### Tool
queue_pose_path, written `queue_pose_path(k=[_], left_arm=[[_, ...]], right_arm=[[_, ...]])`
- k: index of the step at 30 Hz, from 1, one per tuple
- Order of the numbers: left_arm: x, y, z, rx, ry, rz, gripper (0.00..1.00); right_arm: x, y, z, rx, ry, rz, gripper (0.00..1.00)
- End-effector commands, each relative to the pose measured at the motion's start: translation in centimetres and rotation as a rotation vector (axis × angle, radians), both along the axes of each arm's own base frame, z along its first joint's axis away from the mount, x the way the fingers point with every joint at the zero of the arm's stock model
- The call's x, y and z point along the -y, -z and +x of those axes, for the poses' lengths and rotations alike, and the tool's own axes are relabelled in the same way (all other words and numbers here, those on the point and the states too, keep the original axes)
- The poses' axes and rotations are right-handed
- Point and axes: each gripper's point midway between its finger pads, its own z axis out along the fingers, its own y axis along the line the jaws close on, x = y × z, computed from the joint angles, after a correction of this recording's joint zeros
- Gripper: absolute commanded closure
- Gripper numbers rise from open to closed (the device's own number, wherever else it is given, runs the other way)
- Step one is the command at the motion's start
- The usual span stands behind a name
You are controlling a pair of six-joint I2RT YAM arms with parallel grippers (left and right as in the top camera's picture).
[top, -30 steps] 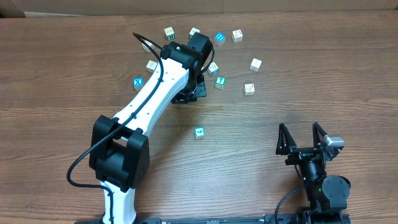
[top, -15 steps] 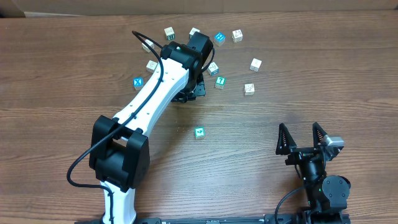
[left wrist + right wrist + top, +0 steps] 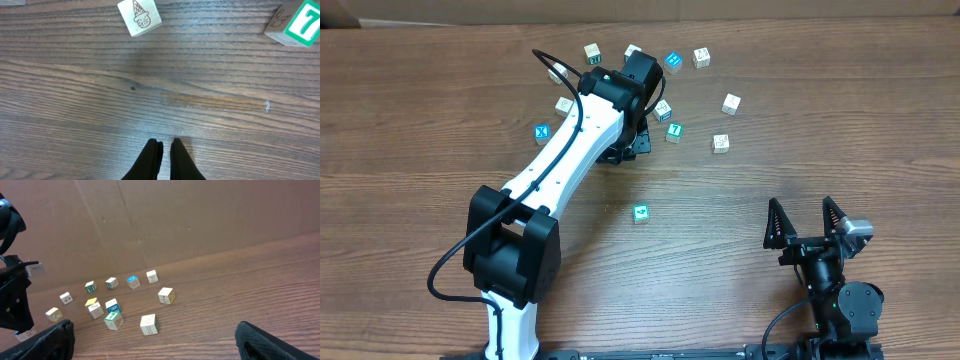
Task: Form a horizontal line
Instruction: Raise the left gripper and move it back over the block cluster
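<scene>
No horizontal line of cubes shows; the small letter cubes lie scattered at the far middle of the table. The teal cube marked 7 [image 3: 674, 131] [image 3: 300, 22] [image 3: 113, 319] sits just right of my left gripper [image 3: 628, 148]. In the left wrist view that gripper [image 3: 164, 147] hovers low over bare wood, shut with nothing between its fingers, and a white cube with an ice-cream drawing [image 3: 140, 16] lies ahead to the left. My right gripper [image 3: 805, 215] [image 3: 160, 345] stands wide open and empty near the front right, far from the cubes.
A lone teal cube [image 3: 640, 213] lies mid-table. A blue X cube [image 3: 542, 131] sits left of the left arm. White cubes [image 3: 731, 103] [image 3: 720, 143] lie to the right of the cluster. A cardboard wall [image 3: 150, 220] backs the table.
</scene>
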Motion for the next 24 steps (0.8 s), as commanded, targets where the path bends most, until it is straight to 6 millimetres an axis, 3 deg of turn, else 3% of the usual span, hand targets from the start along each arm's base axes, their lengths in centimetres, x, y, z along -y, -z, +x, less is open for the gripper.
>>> queue_pose_path(k=[1,24], left_arm=[[-0.3,-0.4,0.6,0.023,0.013,0.013,0.94],[-0.1,-0.7,2.2,0.096,0.006,0.014,0.91]], right_arm=[[0.1,0.1,0.0,0.005,0.002,-0.001,0.00],[0.1,0.1,0.0,0.005,0.002,-0.001,0.00]])
